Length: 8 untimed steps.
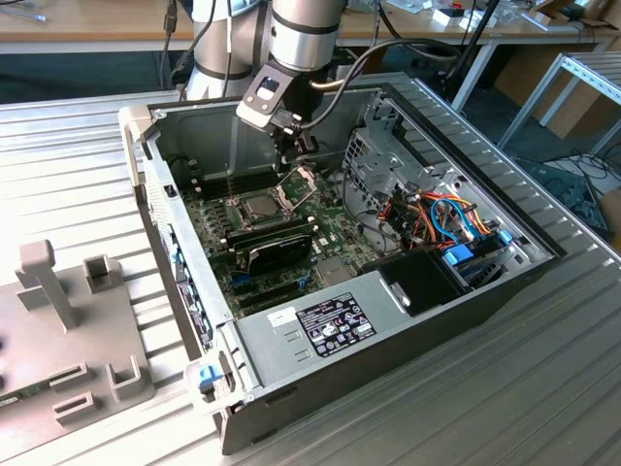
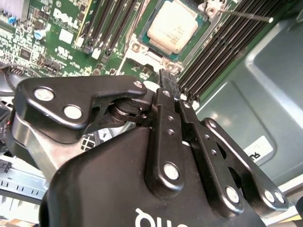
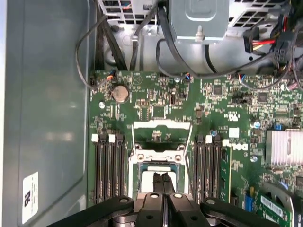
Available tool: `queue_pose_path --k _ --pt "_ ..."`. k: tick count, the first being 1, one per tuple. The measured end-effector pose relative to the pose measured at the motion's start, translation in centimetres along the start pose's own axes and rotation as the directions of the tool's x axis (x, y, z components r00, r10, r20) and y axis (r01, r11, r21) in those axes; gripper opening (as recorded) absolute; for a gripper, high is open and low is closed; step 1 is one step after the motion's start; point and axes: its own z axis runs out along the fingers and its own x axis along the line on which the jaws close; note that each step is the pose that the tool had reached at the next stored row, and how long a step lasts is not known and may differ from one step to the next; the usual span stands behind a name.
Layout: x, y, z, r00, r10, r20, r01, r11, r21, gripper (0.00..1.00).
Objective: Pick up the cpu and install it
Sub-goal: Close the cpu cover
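The cpu (image 2: 173, 26), a small square chip with a dull silver top, lies flat in its socket on the green motherboard (image 3: 156, 101); in the exterior view the cpu (image 1: 254, 206) sits mid-board. The shiny retention frame (image 3: 162, 130) stands hinged open beside it. My gripper (image 2: 166, 78) hangs a short way above the socket, its black fingers pressed together with nothing between them. In the first wrist view the gripper (image 3: 162, 180) covers the middle of the cpu (image 3: 147, 182). From the exterior view the gripper (image 1: 294, 148) sits over the open frame (image 1: 299, 184).
The open computer case (image 1: 184, 291) has tall walls around the board. A black card (image 1: 277, 248) lies next to the socket, memory slots (image 3: 108, 165) flank it, and a thin lever (image 2: 246, 17) sticks out. Drive cage (image 1: 383, 155) and cables (image 1: 446, 218) fill the exterior view's right.
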Motion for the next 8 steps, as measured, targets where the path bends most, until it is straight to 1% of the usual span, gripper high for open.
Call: queue_pose_path --k 3,5,7,8 --pt "-0.01 0.57 0.02 1.0000 0.000 -0.0001 0.000 1.0000 0.0000 0.11" --pt "-0.02 1.09 0.04 1.0000 0.000 -0.0001 0.000 1.0000 0.0000 0.11" --pt "-0.03 1.85 0.07 1.0000 0.000 0.0000 0.000 1.0000 0.0000 0.11" --pt "-0.03 2.09 0.08 1.0000 0.000 0.0000 0.000 1.0000 0.0000 0.11"
